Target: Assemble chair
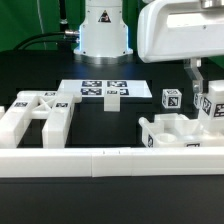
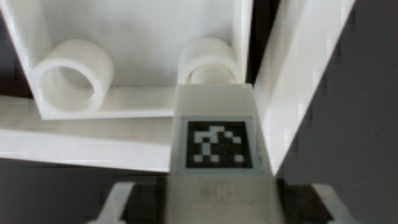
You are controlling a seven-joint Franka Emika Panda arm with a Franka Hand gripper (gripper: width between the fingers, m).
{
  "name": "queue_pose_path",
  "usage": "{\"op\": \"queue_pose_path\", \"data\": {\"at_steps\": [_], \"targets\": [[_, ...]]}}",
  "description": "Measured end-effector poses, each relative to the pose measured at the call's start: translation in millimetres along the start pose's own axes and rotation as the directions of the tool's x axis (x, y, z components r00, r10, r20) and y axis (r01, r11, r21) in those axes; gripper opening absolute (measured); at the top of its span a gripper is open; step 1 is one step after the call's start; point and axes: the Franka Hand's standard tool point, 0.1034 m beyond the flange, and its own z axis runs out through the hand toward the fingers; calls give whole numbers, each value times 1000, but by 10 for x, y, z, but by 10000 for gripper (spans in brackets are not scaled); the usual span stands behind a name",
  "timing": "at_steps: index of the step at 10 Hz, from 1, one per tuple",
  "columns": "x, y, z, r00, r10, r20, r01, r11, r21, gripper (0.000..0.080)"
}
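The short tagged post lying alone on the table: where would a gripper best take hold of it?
Probably from straight above, pinching the short post across two opposite flat sides: it lies flat on its side, apart from the other parts. For the moment the gripper is shut on a second post.

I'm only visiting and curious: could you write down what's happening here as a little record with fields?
Gripper: closed on a short white post with a square tag
Just beyond the post: white slab with two round sockets
Exterior view's left: X-braced frame, lying loose
Middle: marker board, flat on the black table
Front edge: long low white wall
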Motion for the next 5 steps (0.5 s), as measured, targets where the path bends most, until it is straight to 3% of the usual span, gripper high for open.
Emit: {"op": "queue_pose_path", "data": {"at_steps": [5], "targets": [[-22,-44,12,996,-6,-92,6,1000,-6,287]]}}
